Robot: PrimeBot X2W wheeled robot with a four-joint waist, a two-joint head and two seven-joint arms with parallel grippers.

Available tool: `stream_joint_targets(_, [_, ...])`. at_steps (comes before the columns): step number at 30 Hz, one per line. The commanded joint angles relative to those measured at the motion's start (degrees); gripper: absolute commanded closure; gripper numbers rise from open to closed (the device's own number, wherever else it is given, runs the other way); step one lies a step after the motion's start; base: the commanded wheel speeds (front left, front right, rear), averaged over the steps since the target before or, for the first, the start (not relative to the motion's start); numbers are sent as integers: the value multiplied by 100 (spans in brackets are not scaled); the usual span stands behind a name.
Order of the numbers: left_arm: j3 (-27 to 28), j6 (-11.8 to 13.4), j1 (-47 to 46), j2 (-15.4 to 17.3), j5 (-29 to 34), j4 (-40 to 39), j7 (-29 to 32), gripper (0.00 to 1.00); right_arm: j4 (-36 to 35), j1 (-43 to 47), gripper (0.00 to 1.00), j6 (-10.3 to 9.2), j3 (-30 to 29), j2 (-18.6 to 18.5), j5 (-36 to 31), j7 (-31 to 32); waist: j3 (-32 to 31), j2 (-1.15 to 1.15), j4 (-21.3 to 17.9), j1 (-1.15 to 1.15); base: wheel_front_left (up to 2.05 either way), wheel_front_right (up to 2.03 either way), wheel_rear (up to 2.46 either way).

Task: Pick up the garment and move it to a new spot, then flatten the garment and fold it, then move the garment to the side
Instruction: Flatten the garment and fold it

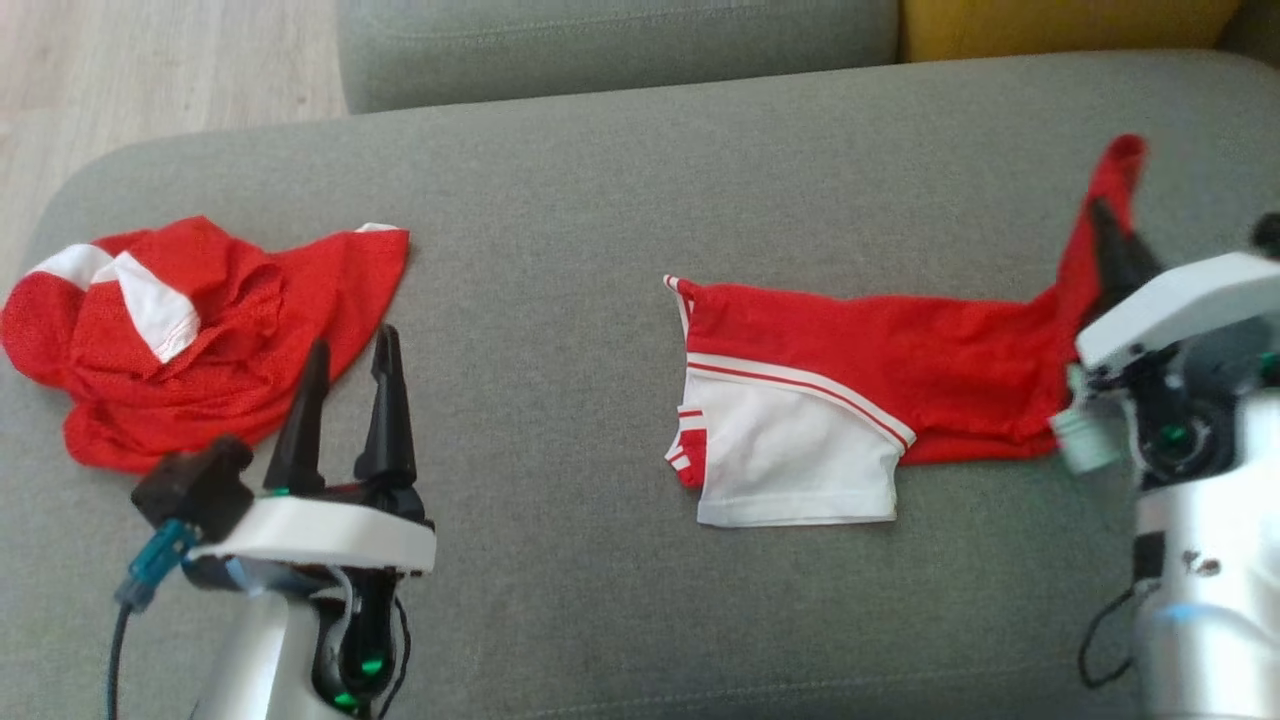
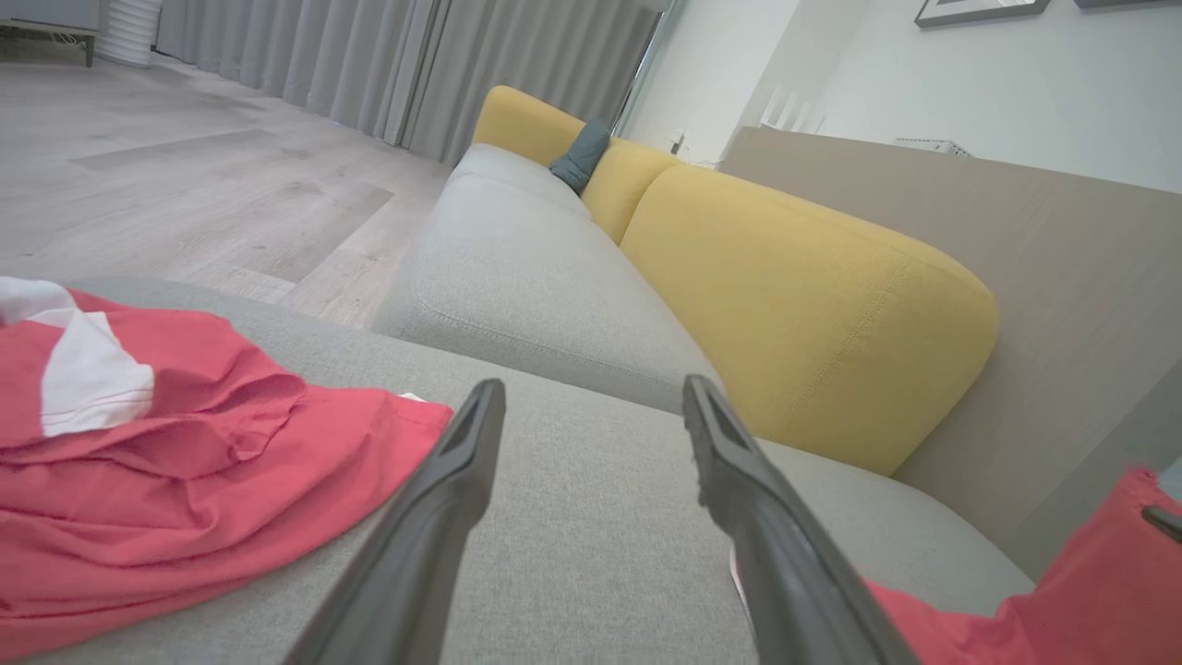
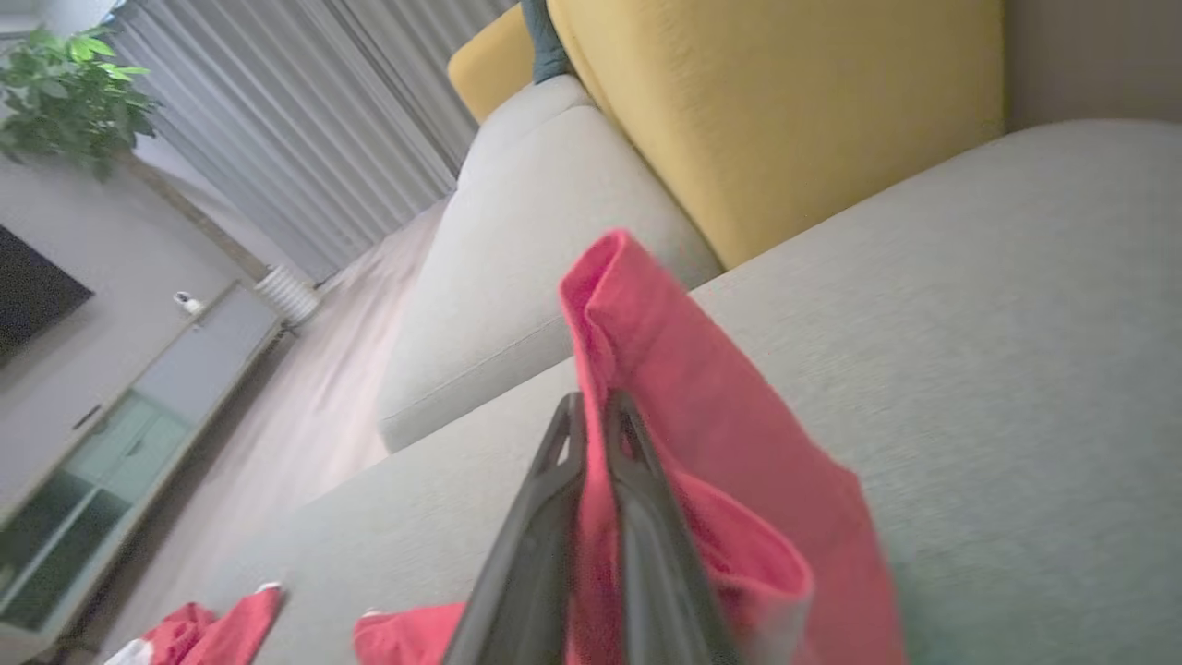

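The garment (image 1: 900, 370) is pinched at a corner by the right end effector (image 3: 594, 411) — flattening judged done, folding underway; left end effector (image 1: 353, 340) spread, well apart from it.

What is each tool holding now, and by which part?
The right tool pinches the spread-out red garment at its raised right end; the left tool is open and holds nothing.

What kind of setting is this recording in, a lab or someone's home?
Most likely a home living room: a grey sofa with yellow back cushions, floor-length curtains, plus a potted plant and a low cabinet along the wall.
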Motion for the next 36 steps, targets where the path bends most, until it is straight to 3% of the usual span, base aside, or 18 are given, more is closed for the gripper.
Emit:
stream_joint_targets(1, [141,18,-83,32,-35,-193,-30,0,-244,-81,100,-5,279,13,241,22,-40,0,12,0,0,0,0])
stream_joint_targets(5, [107,21,-43,32,-42,-190,-30,0,-187,32,100,-5,797,14,967,-142,-106,0,59,0,0,0,0])
stream_joint_targets(20, [-10,49,8,32,-80,-198,-30,0,621,186,100,-5,2672,14,2253,-1263,-4,0,506,0,0,0,0])
stream_joint_targets(30, [-117,80,-35,32,-125,-157,-30,0,1786,-117,100,-5,3840,15,2918,-2083,192,0,850,0,0,0,0])
stream_joint_targets(31, [-119,79,-39,32,-124,-150,-30,0,1874,-167,3,-5,3942,15,2954,-2158,205,0,862,0,0,0,0])
stream_joint_targets(36, [-108,64,-43,32,-106,-87,-30,0,1708,-248,0,-5,4660,15,3821,-2309,239,0,847,0,0,0,0])
